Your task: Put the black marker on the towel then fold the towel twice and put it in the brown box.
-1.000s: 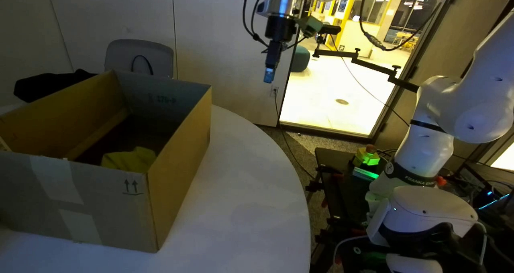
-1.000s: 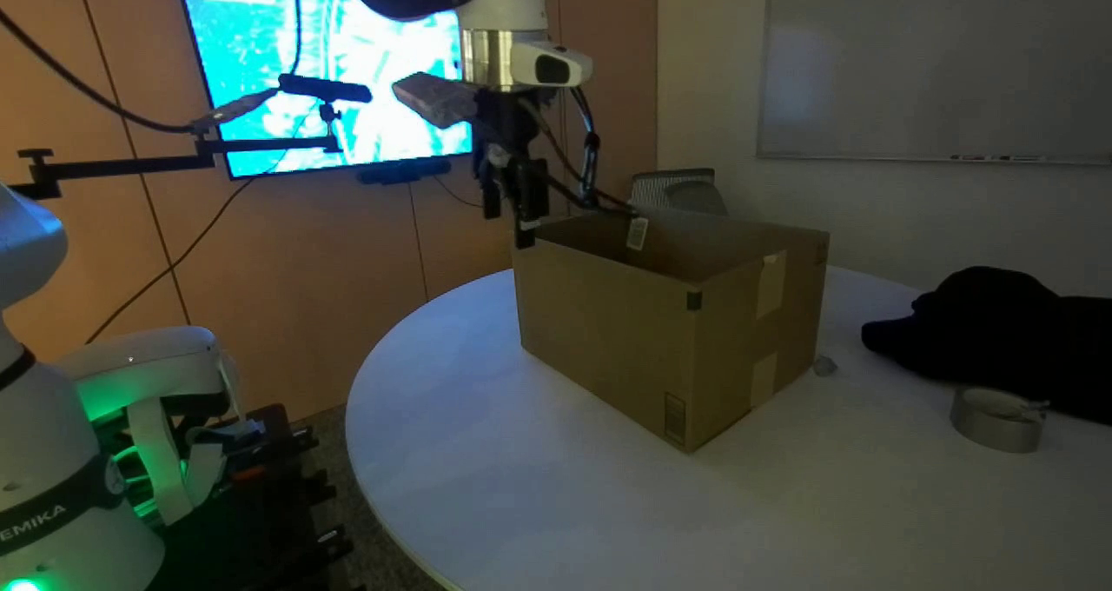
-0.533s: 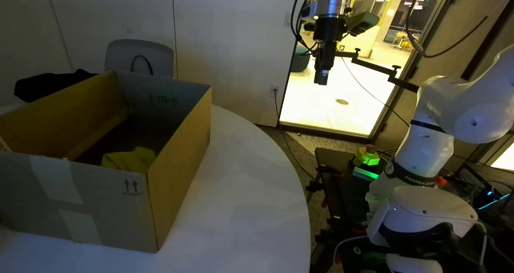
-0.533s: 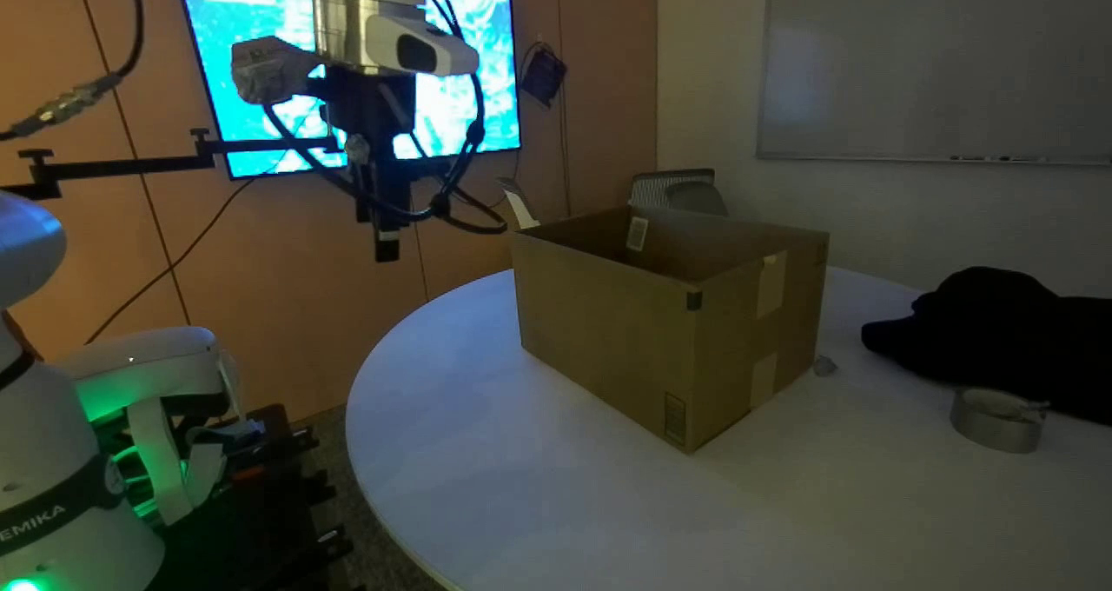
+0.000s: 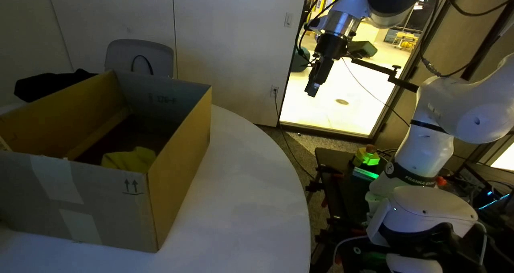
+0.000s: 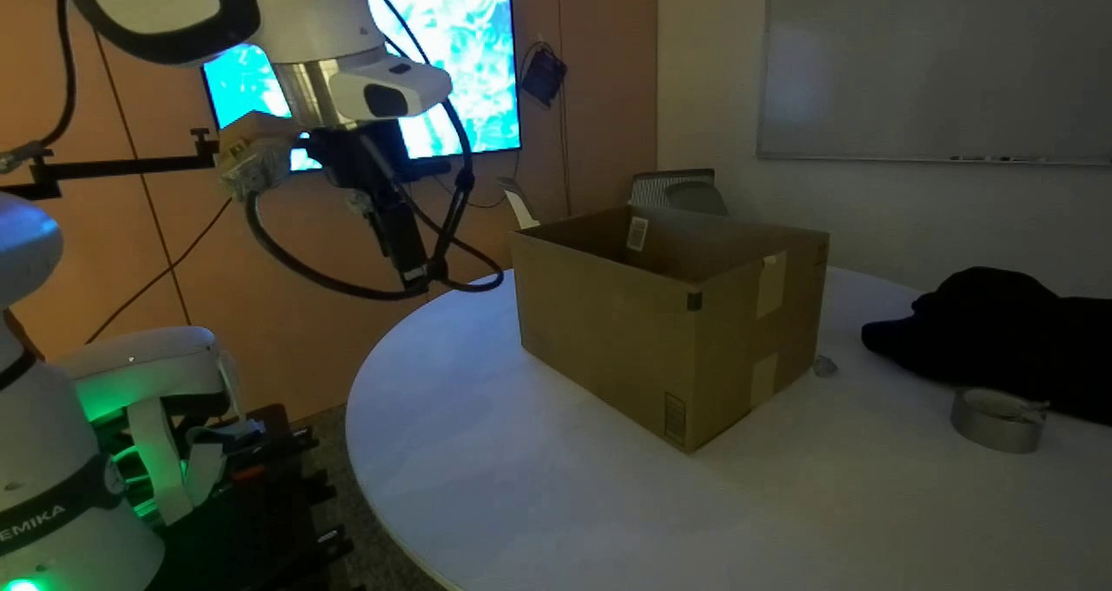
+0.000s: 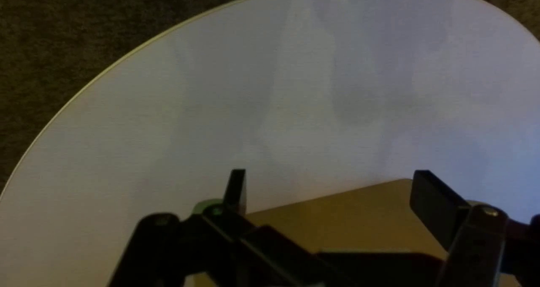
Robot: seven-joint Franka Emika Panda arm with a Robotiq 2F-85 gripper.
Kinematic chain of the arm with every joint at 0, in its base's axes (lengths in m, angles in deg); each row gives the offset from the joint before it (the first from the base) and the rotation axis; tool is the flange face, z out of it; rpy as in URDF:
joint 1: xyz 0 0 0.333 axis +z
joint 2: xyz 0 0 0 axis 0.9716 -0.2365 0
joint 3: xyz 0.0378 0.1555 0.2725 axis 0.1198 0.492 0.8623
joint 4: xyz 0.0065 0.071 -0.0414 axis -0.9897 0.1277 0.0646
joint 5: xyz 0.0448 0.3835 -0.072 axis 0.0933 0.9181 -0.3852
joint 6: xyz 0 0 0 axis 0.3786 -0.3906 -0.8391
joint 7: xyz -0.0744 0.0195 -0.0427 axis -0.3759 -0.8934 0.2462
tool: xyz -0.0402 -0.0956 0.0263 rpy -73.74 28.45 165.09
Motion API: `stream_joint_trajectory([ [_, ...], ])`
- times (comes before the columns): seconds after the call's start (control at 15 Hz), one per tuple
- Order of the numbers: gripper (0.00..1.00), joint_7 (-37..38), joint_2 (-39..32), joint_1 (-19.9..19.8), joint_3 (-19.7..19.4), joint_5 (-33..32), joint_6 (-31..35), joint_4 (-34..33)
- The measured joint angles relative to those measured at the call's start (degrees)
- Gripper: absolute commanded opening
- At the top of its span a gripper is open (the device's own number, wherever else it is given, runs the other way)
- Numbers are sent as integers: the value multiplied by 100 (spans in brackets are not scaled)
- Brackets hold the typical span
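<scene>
The brown box (image 5: 180, 172) stands open on the table; it also shows in an exterior view (image 6: 608, 339) and at the bottom of the wrist view (image 7: 337, 219). The yellow towel (image 5: 128, 159) lies crumpled or folded inside the box, in the corner beside the arrow-marked wall; the box walls hide it in the other views. The black marker is out of view or hidden. My gripper (image 5: 312, 89) is in the air on the robot's side of the box, above table height and tilted. It also shows in an exterior view (image 6: 417, 276). In the wrist view its jaws (image 7: 329, 173) are wide apart with nothing between them.
The box stands on a round white table (image 5: 249, 200). A black cloth (image 6: 999, 330), a grey tape roll (image 6: 996, 420) and a small crumpled bit (image 6: 824, 366) lie beyond the box. A grey chair (image 5: 138, 56) stands behind the table.
My gripper has moved away from the box's edge toward the robot's base, then tilted and come slightly lower. The box and towel have not moved.
</scene>
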Motion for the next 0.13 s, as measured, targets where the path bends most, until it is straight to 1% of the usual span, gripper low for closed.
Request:
stream_joint_trajectory([
  [0.13, 100, -3, -93, 101, -18, 0, 212, -5],
])
